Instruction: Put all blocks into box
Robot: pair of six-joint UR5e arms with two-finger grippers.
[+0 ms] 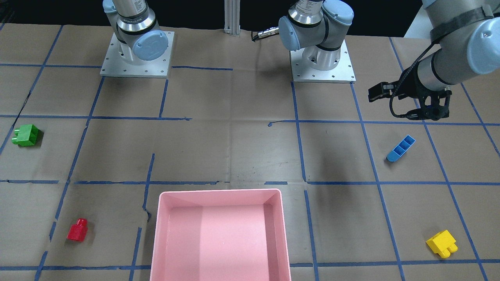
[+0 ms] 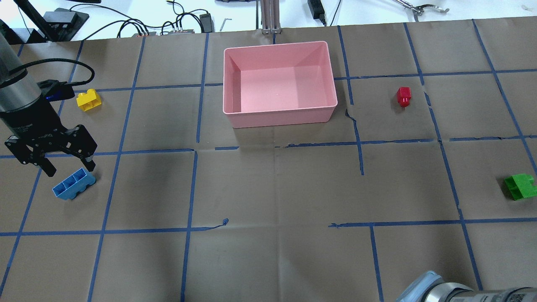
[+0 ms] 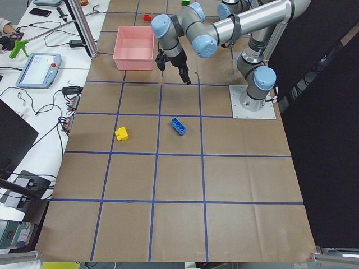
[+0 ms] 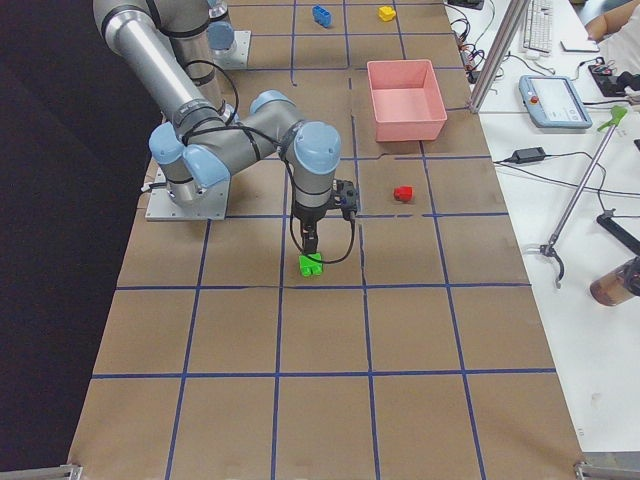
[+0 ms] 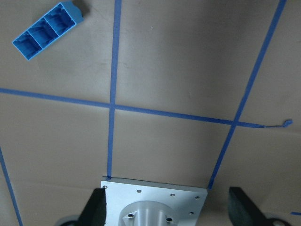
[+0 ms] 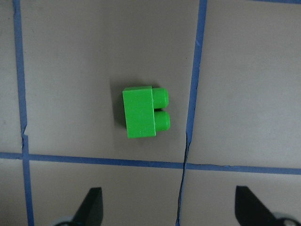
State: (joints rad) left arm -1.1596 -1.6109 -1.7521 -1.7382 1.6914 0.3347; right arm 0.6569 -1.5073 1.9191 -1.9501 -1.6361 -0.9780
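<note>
Glossy pink box (image 2: 279, 118), hollow three-cell blue brick (image 2: 74, 184), studded green brick (image 6: 141, 112), left gripper (image 2: 69, 169), right gripper (image 6: 170, 209) both wide.

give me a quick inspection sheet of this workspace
surface: brown paper table, blue tape grid, small tears
job's things: pink box empty; green block, red block, yellow block, blue block all outside it
clutter: nothing seen
grippers: left gripper open near the blue block; right gripper open over the green block
cables: black cable looped at the left wrist
surroundings: teach pendant and wires on the operators' bench
</note>
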